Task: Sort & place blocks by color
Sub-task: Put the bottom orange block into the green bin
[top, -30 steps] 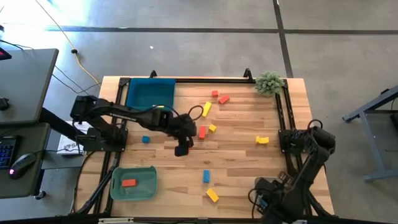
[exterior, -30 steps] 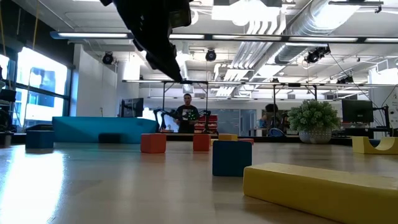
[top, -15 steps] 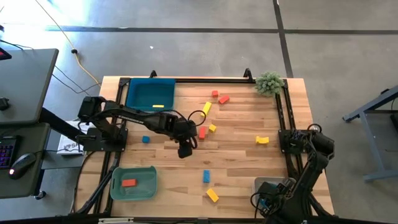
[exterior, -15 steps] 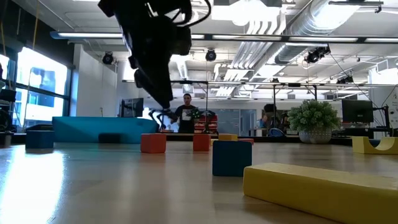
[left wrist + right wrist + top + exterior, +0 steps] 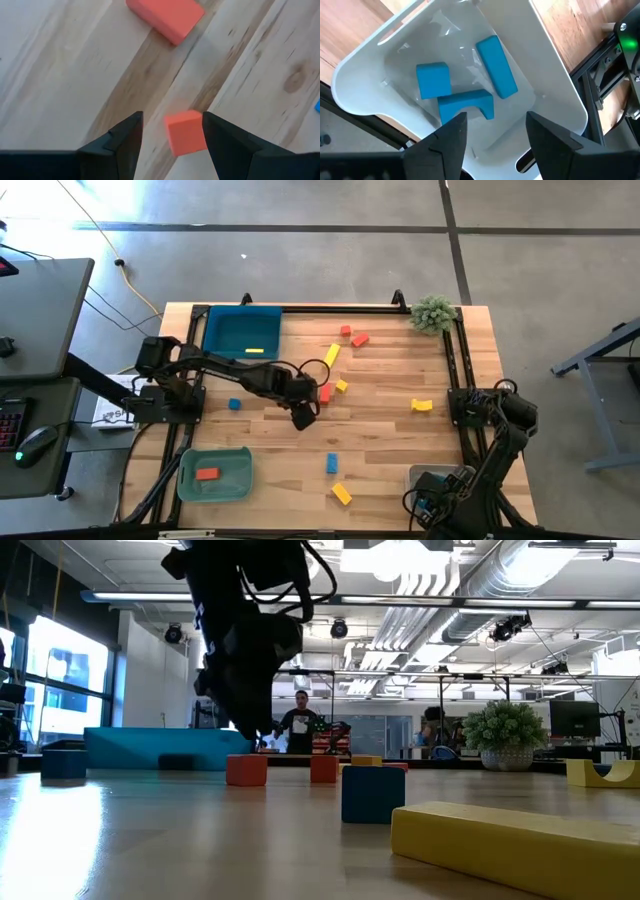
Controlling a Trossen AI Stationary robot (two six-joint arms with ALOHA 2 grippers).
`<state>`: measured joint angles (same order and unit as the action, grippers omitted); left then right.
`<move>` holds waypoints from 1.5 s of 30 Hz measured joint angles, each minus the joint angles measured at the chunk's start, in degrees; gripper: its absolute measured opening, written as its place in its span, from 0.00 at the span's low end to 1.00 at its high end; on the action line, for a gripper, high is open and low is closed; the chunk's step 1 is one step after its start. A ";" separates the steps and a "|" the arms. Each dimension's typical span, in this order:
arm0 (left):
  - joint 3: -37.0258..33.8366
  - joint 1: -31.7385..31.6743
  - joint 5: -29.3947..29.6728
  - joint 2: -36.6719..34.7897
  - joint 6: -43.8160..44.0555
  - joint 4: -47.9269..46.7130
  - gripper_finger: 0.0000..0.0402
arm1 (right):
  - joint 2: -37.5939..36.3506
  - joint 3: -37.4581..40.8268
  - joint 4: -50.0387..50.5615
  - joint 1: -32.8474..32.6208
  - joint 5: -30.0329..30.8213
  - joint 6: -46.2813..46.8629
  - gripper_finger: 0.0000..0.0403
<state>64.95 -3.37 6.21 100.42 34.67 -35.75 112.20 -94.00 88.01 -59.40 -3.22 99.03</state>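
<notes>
The left gripper hangs open over a small red-orange cube; it should drop straight, centring the cube between the fingers. The right gripper is open above the grey tray of blue blocks.

Wooden table: scattered blocks, three trays.

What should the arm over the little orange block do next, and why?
Probably lower straight down and close. The left gripper is open, its fingers over the small red-orange cube, above the wood and not yet touching it. The right gripper waits, open, over the grey tray.
</notes>
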 joint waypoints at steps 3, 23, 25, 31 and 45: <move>0.02 0.46 -0.24 0.91 1.20 -0.32 0.49 | 0.00 0.00 0.00 -0.02 0.31 -0.01 0.47; -0.02 2.04 -0.60 7.32 4.18 -0.22 0.48 | 0.00 0.00 0.01 -0.02 3.56 -0.27 0.47; 0.02 2.02 -0.29 7.73 4.15 -0.06 0.47 | 0.00 0.00 0.02 -0.02 3.56 -0.27 0.47; 0.02 2.26 0.69 7.70 2.06 -0.02 0.31 | -0.02 0.00 0.04 -0.02 4.17 -0.45 0.47; 0.00 5.35 -3.18 1.21 -2.35 -7.37 0.26 | -0.02 0.00 0.78 7.62 14.57 -8.93 0.47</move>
<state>64.95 1.98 3.03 101.63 32.32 -43.12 112.18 -94.00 88.79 -51.78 11.35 90.10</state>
